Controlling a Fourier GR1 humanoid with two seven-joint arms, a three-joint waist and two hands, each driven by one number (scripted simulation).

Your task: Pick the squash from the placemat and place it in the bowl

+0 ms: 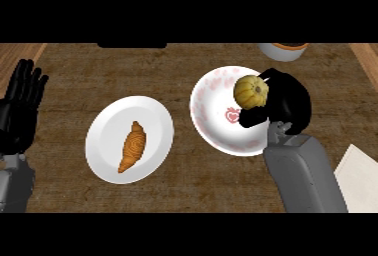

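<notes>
two round white dishes are sitting on the counter. the bowl (221,112), right of centre, is wearing a faint pink pattern round its rim and a small red heart-like mark on its inside, and the squash (252,91), yellow and ribbed, is hanging over its right part, clasped in the right hand (284,100), whose black fingers are curling round the squash's right side; whether the squash is touching the bowl i cannot tell. the plate (111,150), plain white, is lying left of centre and nearer, well apart from the bowl, and is carrying a golden-brown croissant (132,146) pointing near to far. the left hand (21,107) is resting at the left edge, fingers straight and pointing far, holding nothing. the counter (170,70) is showing a mottled brown, woven-looking surface with paler wood at its far corners. a pale placemat (362,175) is peeking in at the right edge, near side. a cup (283,50) with a dark inside is standing at the far edge, cut off by the view. no readable writing is showing anywhere.
</notes>
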